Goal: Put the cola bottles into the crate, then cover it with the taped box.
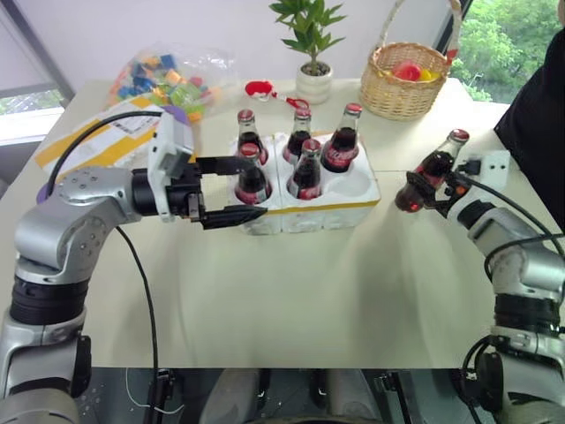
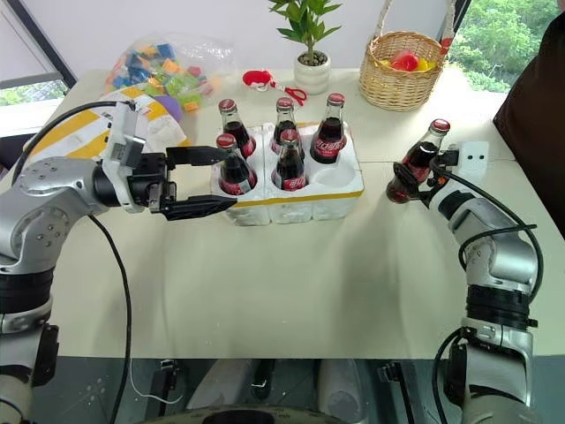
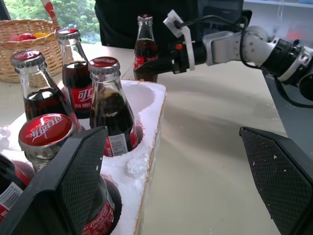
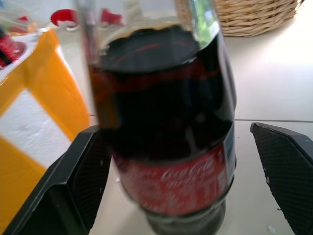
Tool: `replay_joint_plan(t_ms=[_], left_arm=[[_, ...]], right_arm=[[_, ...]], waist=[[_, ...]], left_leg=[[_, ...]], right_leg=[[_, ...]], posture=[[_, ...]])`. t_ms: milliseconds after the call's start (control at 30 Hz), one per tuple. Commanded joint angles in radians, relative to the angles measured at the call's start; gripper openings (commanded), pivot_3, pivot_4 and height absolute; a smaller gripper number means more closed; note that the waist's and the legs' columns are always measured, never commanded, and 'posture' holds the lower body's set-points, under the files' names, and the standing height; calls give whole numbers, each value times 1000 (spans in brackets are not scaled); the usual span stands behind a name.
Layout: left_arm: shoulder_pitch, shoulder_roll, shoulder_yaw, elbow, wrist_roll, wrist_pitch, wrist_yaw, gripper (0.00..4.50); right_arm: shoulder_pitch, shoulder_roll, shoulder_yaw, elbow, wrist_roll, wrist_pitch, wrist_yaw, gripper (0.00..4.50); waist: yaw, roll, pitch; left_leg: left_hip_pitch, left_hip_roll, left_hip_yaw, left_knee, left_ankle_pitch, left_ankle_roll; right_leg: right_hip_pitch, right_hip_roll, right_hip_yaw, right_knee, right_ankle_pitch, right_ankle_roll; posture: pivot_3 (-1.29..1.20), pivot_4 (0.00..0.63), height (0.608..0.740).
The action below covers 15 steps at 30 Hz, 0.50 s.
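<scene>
Crate (image 2: pixel 340 196) holds five cola bottles; right tool (image 2: pixel 415 179) brackets the sixth, left tool (image 2: pixel 205 181) gapes wide.

From our head we look forward and down over the table (image 1: pixel 291 291), both eyes taking in nearly the same spread: the crate (image 1: pixel 353 210) mid-table, the wicker basket (image 2: pixel 397 84) and potted plant (image 1: pixel 311 53) at the far edge.

Our left wrist camera sits low at the crate's side, close to its bottles, and faces across the table toward our right gripper (image 3: pixel 168 63) and the bottle (image 3: pixel 145 46) beside it.

Our right wrist camera sits right against that bottle (image 4: pixel 166 127), with the basket (image 4: pixel 244 17) beyond and the crate's yellow band (image 4: pixel 54 83) alongside.
</scene>
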<state>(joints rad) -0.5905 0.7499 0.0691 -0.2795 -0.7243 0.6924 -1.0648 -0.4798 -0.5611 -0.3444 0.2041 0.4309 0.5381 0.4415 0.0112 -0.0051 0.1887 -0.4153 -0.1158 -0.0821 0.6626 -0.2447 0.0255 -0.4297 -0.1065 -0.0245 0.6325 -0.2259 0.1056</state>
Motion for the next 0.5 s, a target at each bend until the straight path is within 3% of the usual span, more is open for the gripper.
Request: replay_joint_plan(t_ms=[33,100,267,500], left_arm=[[-11,20,34,-26,-17,2,2,4500],[-12,25,35,-25,-20,2,2,4500],[-9,29,32,-25,-23,2,3,4500],[-17,22,25,-22,-22,1,6,4500]], right_arm=[[-40,0,-20,32,2,-69,20,3611],[-36,-2,-22,14,14,-81,41,2776],[-47,-16,-46,-105,64,-83,71,2813],[-143,-13,-49,-321,296,91,122,2813]], waist=[[0,0,0],[1,0,0],[-1,2,1],[-10,4,3]], left_leg=[[0,0,0,0,0,0],[0,0,0,0,0,0],[0,0,0,0,-1,1],[-1,2,1,-2,-1,0]], right_leg=[[0,0,0,0,0,0],[0,0,0,0,0,0],[-1,2,1,0,0,0],[-3,3,4,0,0,0]], posture=[[0,150,732],[0,150,732],[0,150,732],[0,150,732]])
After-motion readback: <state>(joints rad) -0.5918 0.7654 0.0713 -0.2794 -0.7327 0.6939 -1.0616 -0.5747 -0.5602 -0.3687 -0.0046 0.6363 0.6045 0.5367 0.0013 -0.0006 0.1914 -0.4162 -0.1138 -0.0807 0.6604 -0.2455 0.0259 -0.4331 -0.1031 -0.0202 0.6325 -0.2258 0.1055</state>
